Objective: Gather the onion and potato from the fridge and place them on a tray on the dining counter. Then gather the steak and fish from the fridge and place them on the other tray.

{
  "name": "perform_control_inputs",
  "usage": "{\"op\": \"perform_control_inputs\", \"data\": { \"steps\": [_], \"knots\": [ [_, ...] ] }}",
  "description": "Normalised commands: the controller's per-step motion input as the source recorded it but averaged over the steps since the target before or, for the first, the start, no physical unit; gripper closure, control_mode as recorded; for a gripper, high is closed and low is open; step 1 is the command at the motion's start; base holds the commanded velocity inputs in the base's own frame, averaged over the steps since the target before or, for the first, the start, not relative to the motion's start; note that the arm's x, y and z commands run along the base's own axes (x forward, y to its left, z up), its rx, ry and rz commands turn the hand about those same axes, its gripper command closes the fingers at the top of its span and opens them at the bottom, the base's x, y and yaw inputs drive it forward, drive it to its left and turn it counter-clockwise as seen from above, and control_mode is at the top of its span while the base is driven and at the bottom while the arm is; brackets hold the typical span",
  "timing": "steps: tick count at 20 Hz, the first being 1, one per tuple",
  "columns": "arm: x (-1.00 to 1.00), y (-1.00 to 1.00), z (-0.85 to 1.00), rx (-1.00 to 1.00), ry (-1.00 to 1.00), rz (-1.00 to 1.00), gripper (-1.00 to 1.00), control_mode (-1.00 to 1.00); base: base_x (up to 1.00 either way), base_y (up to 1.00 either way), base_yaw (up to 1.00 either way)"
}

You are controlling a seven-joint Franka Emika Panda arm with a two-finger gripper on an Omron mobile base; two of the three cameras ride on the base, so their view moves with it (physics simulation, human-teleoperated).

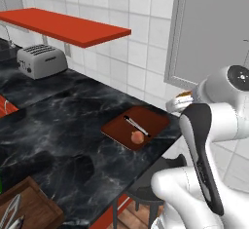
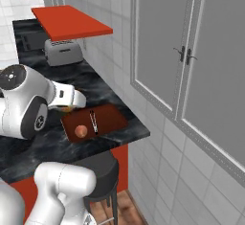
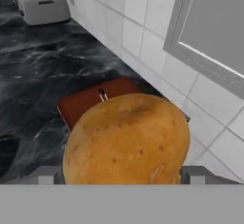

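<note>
The jaws hold the potato [image 3: 126, 139] at a wide spread, one finger [image 3: 47, 175] against each flank. The tray [image 1: 138, 125] lies on the black worktop [image 1: 58, 121] ahead of and below the jaws, its long axis running along the worktop's edge. The onion [image 1: 137, 137] already sits near its front end. Setting the potato down on the bare part beyond the onion looks like the next step.

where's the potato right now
The potato sits between the gripper's fingers, held in front of the dining counter, short of the tray, where the onion already lies.
</note>
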Motion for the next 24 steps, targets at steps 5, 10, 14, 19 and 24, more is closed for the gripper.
{"op": "perform_control_inputs", "data": {
  "steps": [5,10,14,19,24],
  "knots": [
    [1.0,0.0,-0.43,0.0,0.25,0.1,1.0,-1.0,0.0,0.0,0.0],
    [1.0,0.0,-0.54,-0.02,0.18,0.01,1.0,-1.0,0.0,0.0,0.0],
    [0.99,0.0,-0.64,-0.1,0.14,0.0,1.0,-1.0,0.0,0.0,0.0],
    [0.88,0.01,-0.7,-0.07,0.03,0.0,1.0,-1.0,0.0,0.0,0.0],
    [0.77,0.0,-0.66,0.0,0.09,0.03,1.0,-1.0,0.0,0.0,0.0]
  ]
}}
